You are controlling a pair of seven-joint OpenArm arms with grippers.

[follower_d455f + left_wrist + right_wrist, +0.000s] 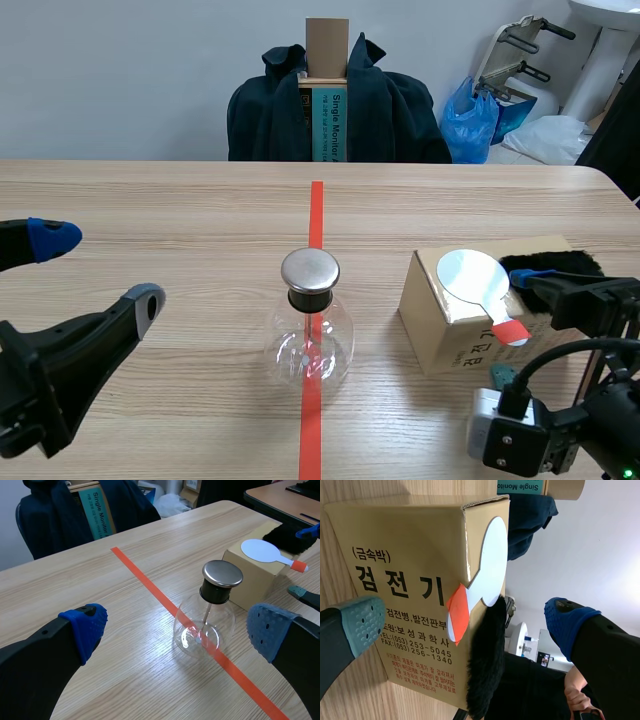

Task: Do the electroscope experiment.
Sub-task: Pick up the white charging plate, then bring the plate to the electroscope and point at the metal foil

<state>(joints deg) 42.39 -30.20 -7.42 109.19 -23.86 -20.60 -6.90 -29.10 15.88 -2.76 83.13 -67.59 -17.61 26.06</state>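
Electroscope, a clear glass flask with black stopper and round metal cap [309, 320], stands mid wooden surface [150, 200], untouched. Left hand [175, 630] spread, flask ahead of it (probably staged to steady it). White round paddle with orange-red handle [475, 278] lies on tan cardboard box [440, 325], handle overhanging for pickup. Right hand [465, 620] spread, turned sideways around that handle, black fur pad [485, 660] alongside.
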